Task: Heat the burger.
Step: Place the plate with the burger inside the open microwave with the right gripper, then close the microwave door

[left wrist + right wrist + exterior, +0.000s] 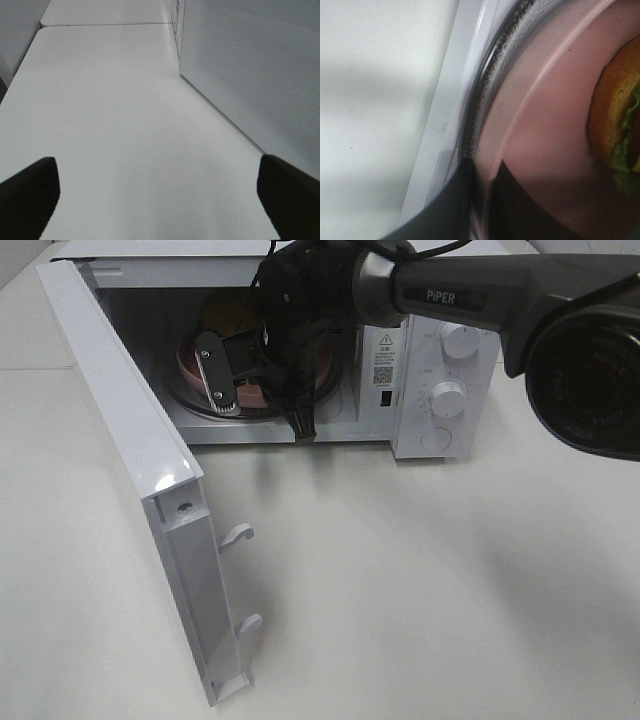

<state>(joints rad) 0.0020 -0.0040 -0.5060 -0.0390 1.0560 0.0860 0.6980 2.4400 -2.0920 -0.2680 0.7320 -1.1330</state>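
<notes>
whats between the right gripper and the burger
Only bare pink plate, seen in the right wrist view: the right gripper pinches the plate's rim, and the burger sits further in on that plate.

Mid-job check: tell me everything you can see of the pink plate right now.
The pink plate is flat, round and smooth with a thin rim, plastic-looking. It lies on the glass turntable inside the open microwave. The burger sits on it, well in from the edge. The right gripper is shut on its rim, a finger on either side. In the high view the arm hides most of it.
</notes>
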